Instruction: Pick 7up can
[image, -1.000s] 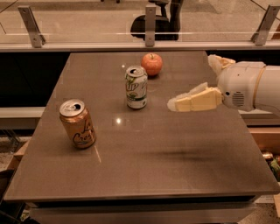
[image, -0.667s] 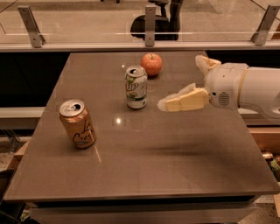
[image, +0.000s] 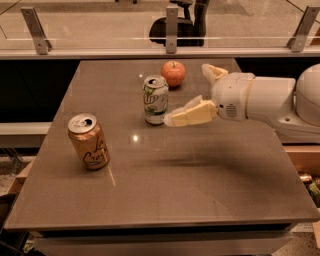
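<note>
The 7up can (image: 156, 100) stands upright on the counter (image: 200, 175). A red apple (image: 173, 73) sits just behind it and to its right, and an orange-gold can (image: 89, 141) stands well apart to its front left. The gripper (image: 186, 94) hovers just to the right of the 7up can. Its fingers (image: 195, 112) are spread wide and hold nothing. The nearer finger's tip lies low, just beside the can's right side, and the farther finger points up to the right of the apple.

The can is not yet between the fingers, so the risks lie in the final approach. If the low fingertip slides in off line, it may strike the can's wall and push or tip it. The farther finger has to pass close to the apple and could knock it rolling. Closing too early would likely pinch only the can's edge, and the smooth, round can would probably slip out.
</note>
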